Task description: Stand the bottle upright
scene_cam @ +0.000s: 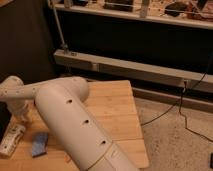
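Note:
The bottle (12, 139) lies on its side at the left edge of the wooden table (117, 112). It is whitish with a printed label. My white arm (75, 125) reaches across the table to the left, and its wrist bends downward. My gripper (20, 116) hangs just above and behind the bottle's upper end. I cannot tell whether it touches the bottle.
A blue sponge (39, 144) lies on the table just right of the bottle. A dark object (3, 120) stands at the far left edge. A metal rack frame (130, 70) stands behind the table, and cables (182, 107) run over the floor at the right.

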